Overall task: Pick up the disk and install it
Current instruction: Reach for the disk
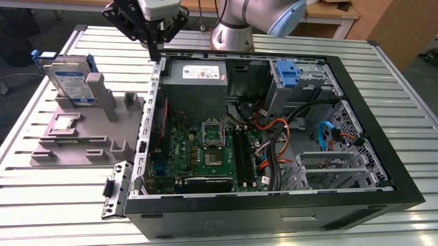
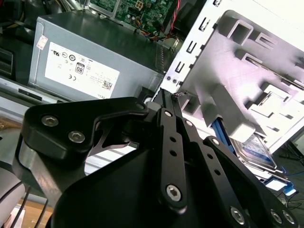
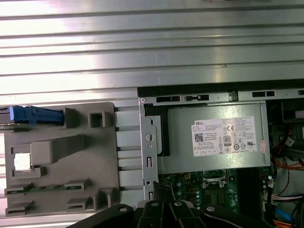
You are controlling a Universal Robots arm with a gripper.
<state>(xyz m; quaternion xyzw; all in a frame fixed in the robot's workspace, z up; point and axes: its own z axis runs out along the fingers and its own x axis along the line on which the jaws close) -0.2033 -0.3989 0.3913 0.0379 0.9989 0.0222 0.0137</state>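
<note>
My gripper (image 2: pixel 167 97), closed on nothing, hung over the computer case's (image 1: pixel 274 220) far corner, beside the grey power supply (image 1: pixel 197 74). None of the job was done. The disk (image 1: pixel 71 81) stood on edge at the grey holder's (image 1: pixel 75 148) far corner: silver, with a blue-and-white label and a blue frame, not yet picked up or installed.

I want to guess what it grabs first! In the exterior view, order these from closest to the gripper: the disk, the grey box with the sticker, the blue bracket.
From the gripper:
1. The grey box with the sticker, right beside it in the case corner.
2. The disk, standing at the exterior view's left.
3. The blue bracket, at the exterior view's right.
</note>
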